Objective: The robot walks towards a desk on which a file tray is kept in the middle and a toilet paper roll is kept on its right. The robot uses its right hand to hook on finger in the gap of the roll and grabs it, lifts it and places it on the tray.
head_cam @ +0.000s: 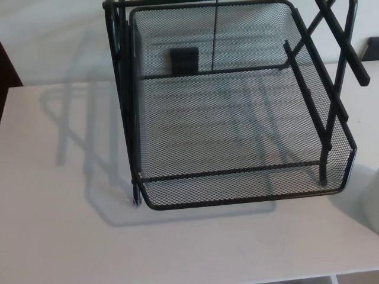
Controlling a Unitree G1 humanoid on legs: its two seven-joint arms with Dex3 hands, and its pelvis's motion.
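Toilet paper roll (372,201) is possibly showing only as a pale, blurred curve cut off by the picture's right edge; it cannot be told for sure. Neither the left hand nor the right hand is showing, so their fingers cannot be told. Just beside that curve, a black wire-mesh file tray (237,201) is sitting on the white desk (59,225), throwing its shadow leftward.

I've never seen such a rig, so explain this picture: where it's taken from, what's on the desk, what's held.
This single picture comes from a camera on a humanoid robot's head, looking down at the work before it. A black wire-mesh file tray stands empty on a white desk. At the right edge a pale rounded shape is cut off by the frame; too little shows to name it. Neither hand of the robot is in view, so nothing is seen being held.
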